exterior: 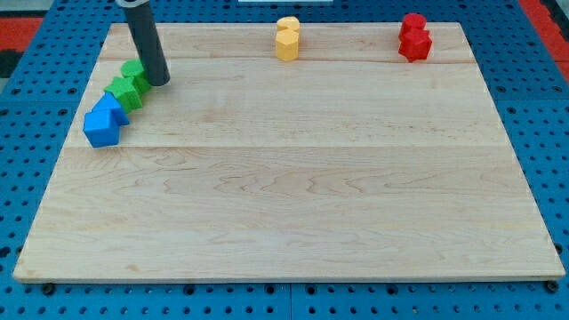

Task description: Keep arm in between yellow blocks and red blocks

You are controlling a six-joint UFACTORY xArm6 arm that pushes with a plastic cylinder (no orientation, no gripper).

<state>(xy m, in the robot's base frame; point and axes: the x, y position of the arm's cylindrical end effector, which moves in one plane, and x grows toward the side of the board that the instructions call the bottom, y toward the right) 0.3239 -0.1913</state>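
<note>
With our bare rod holding nothing, my tip (160,82) seems to touch the green blocks (127,84), far left of the yellow blocks (286,38) and red blocks (414,37), so we risk shoving green away or clipping yellow.

Pale wooden board (293,204), blue pegboard surround (27,133)

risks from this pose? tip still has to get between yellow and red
1. My tip sits right beside the green blocks at the view's left; leaving carelessly could drag them, or nudge the blue blocks next to them.
2. The yellow blocks lie on the straight path toward the gap before the red blocks; a direct sweep along the view's top would likely shove them.
3. Both pairs sit near the board's top edge and could slide off.
</note>
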